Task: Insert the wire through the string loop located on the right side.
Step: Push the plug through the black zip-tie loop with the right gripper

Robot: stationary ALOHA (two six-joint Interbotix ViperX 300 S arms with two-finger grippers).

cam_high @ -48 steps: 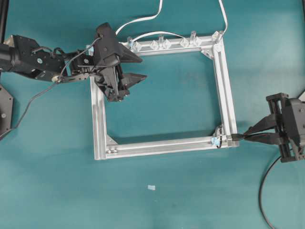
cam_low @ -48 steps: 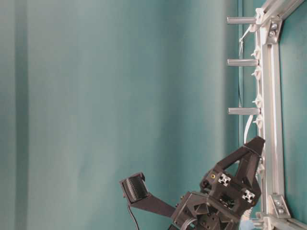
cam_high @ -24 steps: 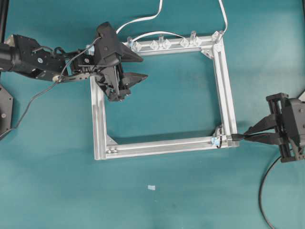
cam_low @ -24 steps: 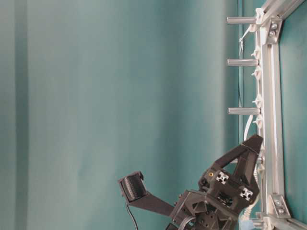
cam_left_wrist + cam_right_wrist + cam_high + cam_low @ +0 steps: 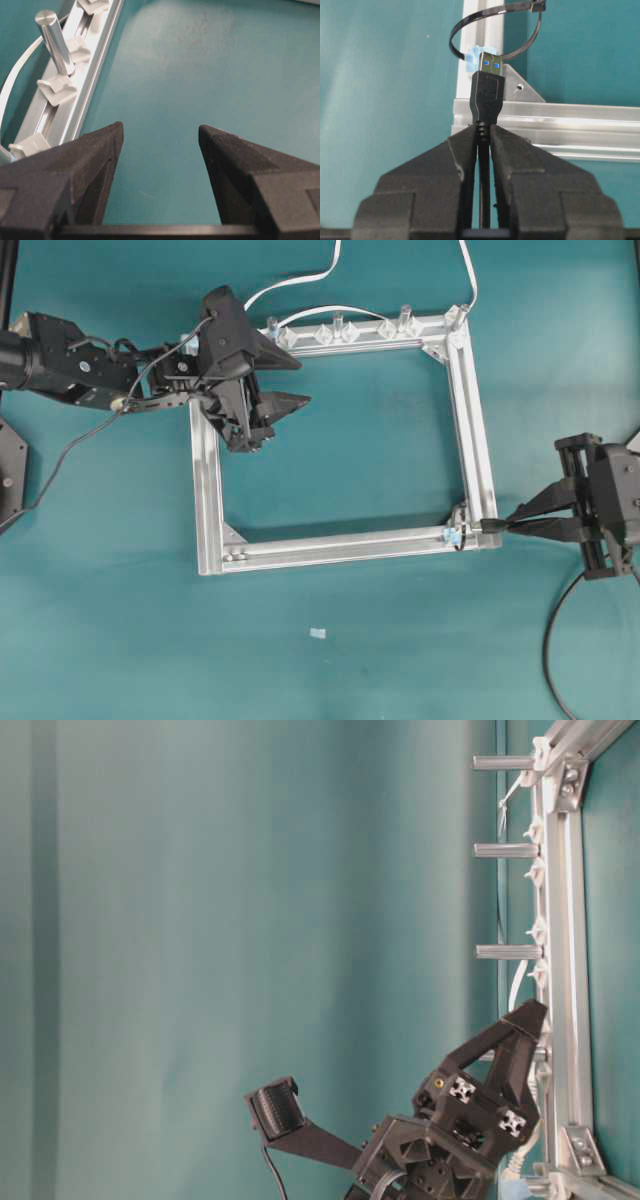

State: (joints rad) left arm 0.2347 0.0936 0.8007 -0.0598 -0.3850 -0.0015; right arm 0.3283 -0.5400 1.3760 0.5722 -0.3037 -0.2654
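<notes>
in the right wrist view, the wire ran down between the right gripper fingers, and its length behind them was hidden. the string loop was cut off at the top edge of that view. in the overhead view, the string loop was small but visible. in the left wrist view, the left gripper finger bases were cut off by the bottom edge.

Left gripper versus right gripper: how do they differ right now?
The left gripper is open and holds nothing; the right gripper is shut on the wire just behind its plug. The left hangs over the frame's far left corner; the right sits outside its near right corner, facing the string loop.
</notes>
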